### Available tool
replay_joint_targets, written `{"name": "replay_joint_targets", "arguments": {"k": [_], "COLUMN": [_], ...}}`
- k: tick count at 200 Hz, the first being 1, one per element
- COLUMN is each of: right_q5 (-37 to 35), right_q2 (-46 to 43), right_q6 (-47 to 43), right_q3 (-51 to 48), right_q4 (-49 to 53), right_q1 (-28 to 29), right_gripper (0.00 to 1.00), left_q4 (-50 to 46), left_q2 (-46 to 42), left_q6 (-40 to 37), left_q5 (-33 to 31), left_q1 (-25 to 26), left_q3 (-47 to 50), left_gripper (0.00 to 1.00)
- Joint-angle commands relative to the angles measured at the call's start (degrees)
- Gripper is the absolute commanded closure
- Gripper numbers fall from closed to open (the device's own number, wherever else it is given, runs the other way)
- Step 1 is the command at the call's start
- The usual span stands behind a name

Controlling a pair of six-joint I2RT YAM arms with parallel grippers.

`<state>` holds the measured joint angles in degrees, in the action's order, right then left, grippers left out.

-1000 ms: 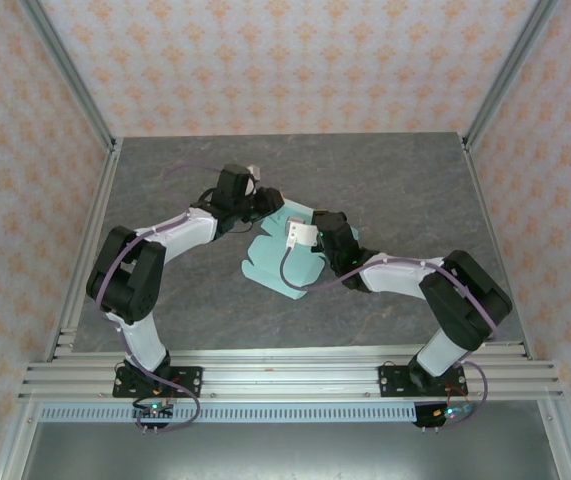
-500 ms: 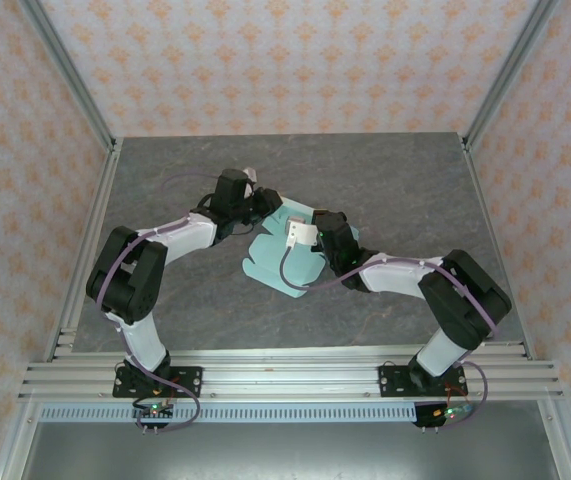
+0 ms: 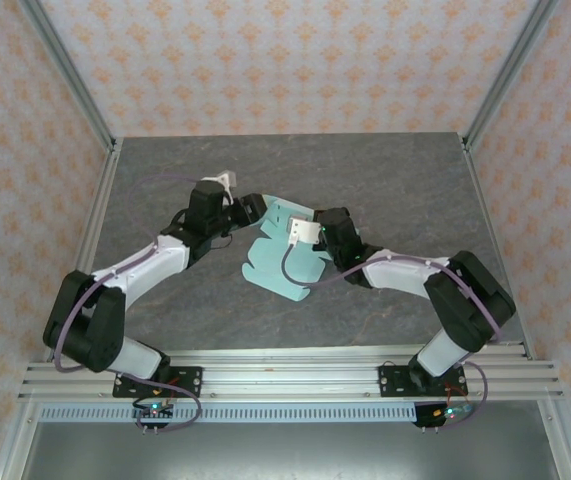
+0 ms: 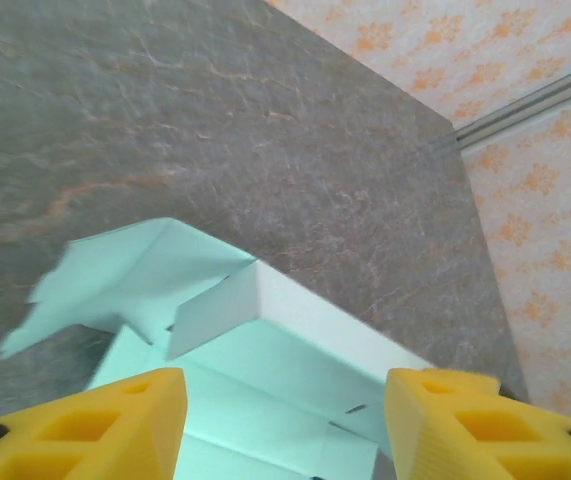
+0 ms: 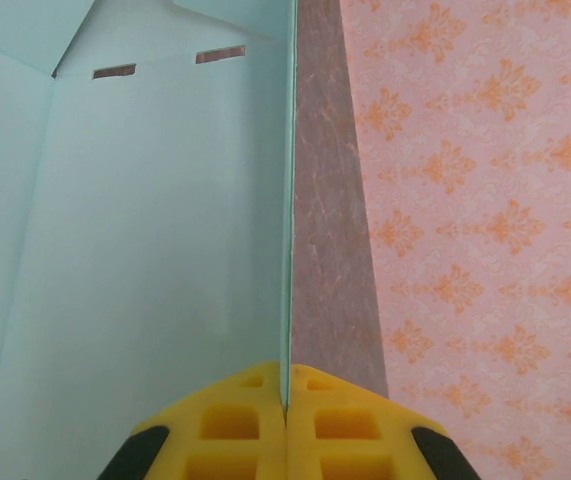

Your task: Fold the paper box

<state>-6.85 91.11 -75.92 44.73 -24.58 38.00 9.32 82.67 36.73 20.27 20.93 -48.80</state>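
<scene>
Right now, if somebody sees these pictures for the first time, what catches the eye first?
The pale mint paper box, a partly folded sheet, lies in the middle of the grey table, with both arms meeting over it. The right gripper is shut on a thin edge of the card; the left gripper is open, facing a raised flap.

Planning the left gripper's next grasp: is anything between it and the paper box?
Nothing visible. The left gripper hangs open right by the box, whose raised panel lies straight ahead of it, with bare table beyond. The right gripper is shut on another edge of the box, out of that path.
</scene>
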Motion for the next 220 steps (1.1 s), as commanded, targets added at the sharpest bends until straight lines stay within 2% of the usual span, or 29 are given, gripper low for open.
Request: {"name": "replay_joint_targets", "arguments": {"k": [1,54,75,105,129,179,220], "right_q5": [5.2,20.9,27.0,32.4,34.9,35.1,34.3], "right_q2": [-2.2,-7.0,-6.7,-5.7,-5.2,-4.5,-4.5], "right_q6": [6.4,19.2,22.2,24.1,24.9,25.8,26.7], "right_q3": [3.2,12.7,18.1,22.7,24.5,25.0,25.3], "right_q4": [7.8,29.0,38.0,44.9,47.3,47.4,46.4], "right_q1": [-1.9,-7.8,-10.2,-12.5,-13.5,-13.7,-13.7], "right_gripper": [1.00,1.00,1.00,1.00,1.00,1.00,1.00], "left_q4": [1.3,5.2,7.4,8.2,8.8,8.7,7.5], "left_q2": [-0.2,0.9,2.4,5.4,7.6,12.6,14.9], "left_q6": [-6.7,-19.8,-25.1,-28.8,-30.6,-31.4,-30.9], "left_q5": [-3.7,-0.9,-0.3,0.1,0.2,2.9,3.5], "left_q1": [-0.5,-0.2,0.6,0.8,0.8,1.9,3.5], "left_q3": [4.6,6.5,6.5,4.7,3.0,-1.2,-3.6], "left_gripper": [0.42,0.41,0.41,0.41,0.39,0.39,0.49]}}
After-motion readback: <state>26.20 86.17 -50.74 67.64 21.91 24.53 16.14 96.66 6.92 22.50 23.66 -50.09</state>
